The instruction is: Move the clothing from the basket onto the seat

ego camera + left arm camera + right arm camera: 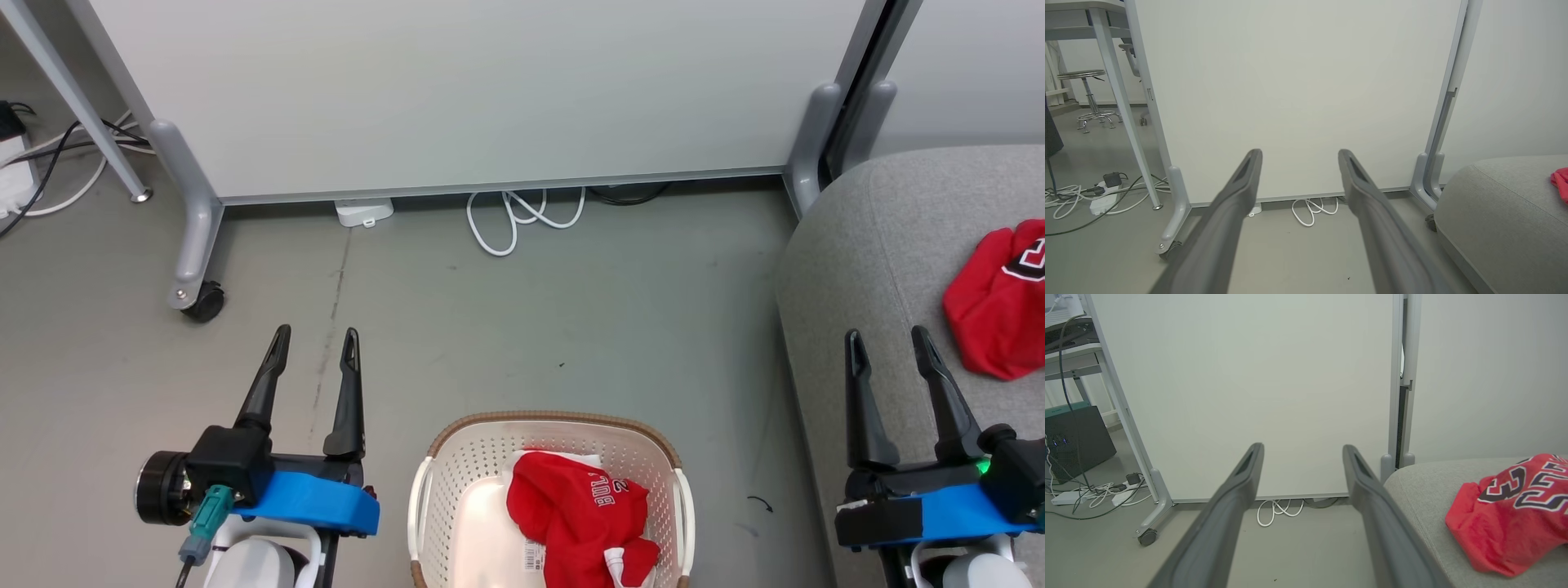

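Note:
One crumpled red jersey [584, 510] lies inside the cream basket [441, 490] at the bottom middle of the head view, a paper label beside it. A second red jersey [1000, 294] [1511, 522] rests on the grey seat [865, 269] [1421, 486] [1502, 212] at the right. My left gripper [317, 335] [1299, 153] hovers open over the floor, left of the basket. Over the seat's near left edge, my right gripper [886, 333] [1302, 447] is open and empty, left of the jersey there.
A white partition panel [490, 90] on castered grey feet [196, 245] stands ahead. White cable loops [522, 216] lie at its base, with a power strip and cables [1102, 196] at the far left. Grey floor [571, 327] stretches between basket and panel.

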